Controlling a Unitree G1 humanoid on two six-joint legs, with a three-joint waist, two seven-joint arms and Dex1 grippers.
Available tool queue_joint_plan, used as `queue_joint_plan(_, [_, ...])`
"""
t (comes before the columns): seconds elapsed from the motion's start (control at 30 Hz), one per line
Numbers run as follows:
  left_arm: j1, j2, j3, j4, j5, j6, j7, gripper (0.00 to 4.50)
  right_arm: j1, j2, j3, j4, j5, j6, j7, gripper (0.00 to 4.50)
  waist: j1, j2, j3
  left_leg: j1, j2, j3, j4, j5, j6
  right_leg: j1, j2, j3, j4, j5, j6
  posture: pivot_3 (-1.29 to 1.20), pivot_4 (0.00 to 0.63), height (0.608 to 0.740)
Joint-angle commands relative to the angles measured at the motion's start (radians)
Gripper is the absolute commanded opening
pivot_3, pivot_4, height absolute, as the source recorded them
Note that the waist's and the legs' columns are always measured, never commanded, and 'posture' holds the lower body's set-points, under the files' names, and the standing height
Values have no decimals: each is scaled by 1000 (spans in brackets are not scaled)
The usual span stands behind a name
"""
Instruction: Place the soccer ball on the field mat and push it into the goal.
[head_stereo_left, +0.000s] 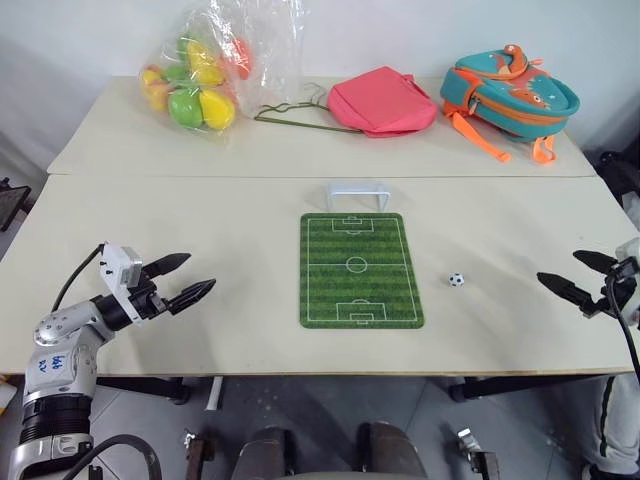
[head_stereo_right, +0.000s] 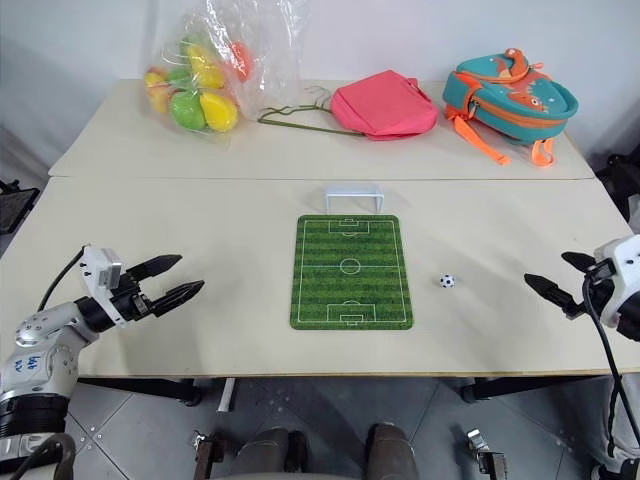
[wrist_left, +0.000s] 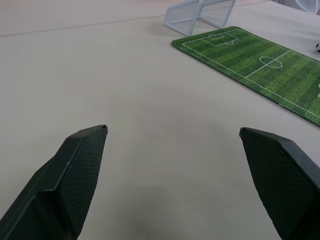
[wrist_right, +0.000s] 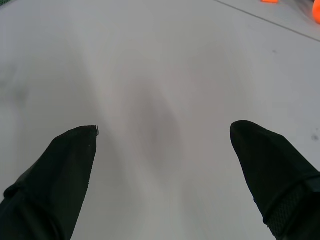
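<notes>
On the tabletop (head_stereo_left: 200, 220), just to the right of the field mat (head_stereo_left: 360, 268) and apart from its edge, sits the soccer ball (head_stereo_left: 456, 280); it is tiny, far smaller than a finger, and bare tabletop surrounds it. The goal (head_stereo_left: 357, 193) stands at the mat's far short edge, its mouth facing the pitch. The right hand (head_stereo_left: 578, 277) hovers near the right edge of the tabletop, well apart from the ball, its 2 fingers spread wide and holding nothing; the left hand (head_stereo_left: 182, 279) hovers to the left of the mat, also spread wide and empty.

The ball looks light, hard and smooth; it will likely roll at the lightest nudge and could squirt out of a careless pinch. The safest hold is probably across its middle, with the 2 fingertips closing evenly from opposite sides, low to the tabletop. Once on the mat, a gentle straight push should be enough; a hard one could send it wide of the goal.

At the back lie a bag of toy fruit (head_stereo_left: 195, 85), a pink pouch (head_stereo_left: 380, 100) and a teal backpack (head_stereo_left: 510, 92), all well clear.
</notes>
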Motion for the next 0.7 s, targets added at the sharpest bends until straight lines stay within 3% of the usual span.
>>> queue_joint_plan(0.03, [8, 37, 19, -39, -33, 49, -29, 4500, -8, -9, -23, 3, 14, 7, -6, 4448, 0, 0, 0, 0, 0, 0, 0, 0, 0, 0, 0, 0, 0, 0, 0, 0, 150, 740])
queue_joint_plan(0.4, [15, 38, 27, -135, -55, 148, 7, 4500, -31, -54, 23, -129, 2, 109, 11, 4448, 0, 0, 0, 0, 1, -1, 1, 0, 0, 0, 0, 0, 1, 0, 0, 0, 150, 740])
queue_joint_plan(0.53, [-38, 6, -1, -128, -74, 63, -101, 4500, -133, -69, 164, -245, -8, 169, 133, 4448, -3, 1, 0, 0, 2, 0, 2, 0, 0, 0, 0, 1, 1, 0, 0, 0, 150, 740])
queue_joint_plan(0.7, [-84, -52, -1, -98, -110, -19, -192, 4500, -251, -40, 301, -170, -68, 129, 240, 4448, 4, 0, 0, -2, 0, -1, 4, -1, 0, 0, 1, -1, 1, 0, 0, 0, 150, 740])
